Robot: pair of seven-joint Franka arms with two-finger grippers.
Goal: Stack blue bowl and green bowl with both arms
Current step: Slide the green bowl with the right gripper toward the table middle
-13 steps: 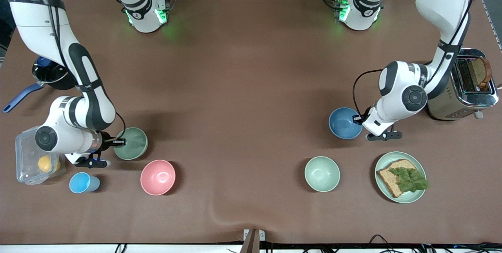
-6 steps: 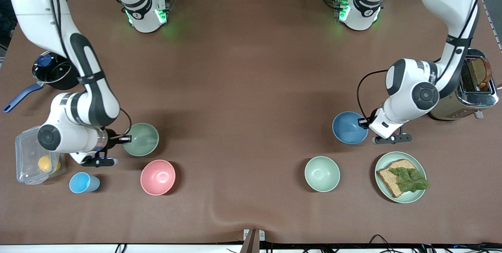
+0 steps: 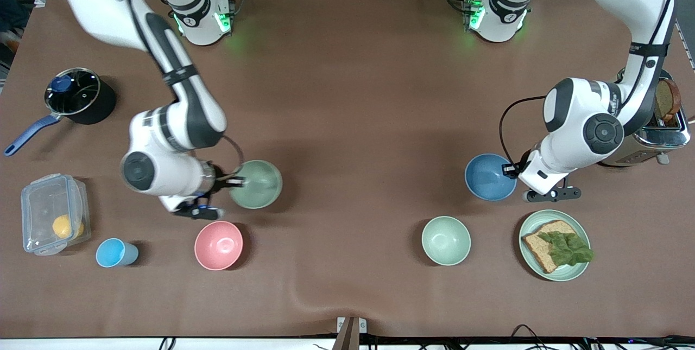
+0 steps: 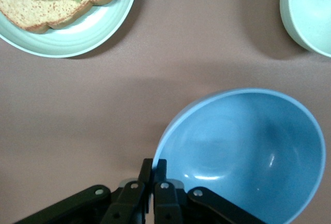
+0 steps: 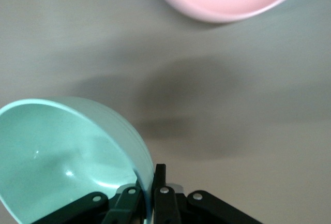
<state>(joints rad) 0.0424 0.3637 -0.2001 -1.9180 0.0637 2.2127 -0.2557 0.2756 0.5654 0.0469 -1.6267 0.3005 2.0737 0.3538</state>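
My right gripper point(image 3: 234, 182) is shut on the rim of the sage-green bowl point(image 3: 256, 184) and holds it in the air over the table, above the pink bowl's neighbourhood. In the right wrist view the green bowl point(image 5: 62, 151) fills the lower corner, its rim pinched at my gripper point(image 5: 150, 182). My left gripper point(image 3: 511, 170) is shut on the rim of the blue bowl point(image 3: 488, 176), held well above the table beside the toaster. In the left wrist view the blue bowl point(image 4: 243, 151) is gripped at its rim by my gripper point(image 4: 154, 169).
A pink bowl point(image 3: 218, 245), a light-blue cup point(image 3: 115, 253) and a lidded plastic box point(image 3: 53, 213) lie toward the right arm's end. A black pot point(image 3: 79, 96) is there too. A mint bowl point(image 3: 446, 240), a green plate with bread point(image 3: 554, 245) and a toaster point(image 3: 651, 133) lie toward the left arm's end.
My right arm has lifted the green bowl and carried it toward the table's middle. My left arm has raised the blue bowl, shifting it little.
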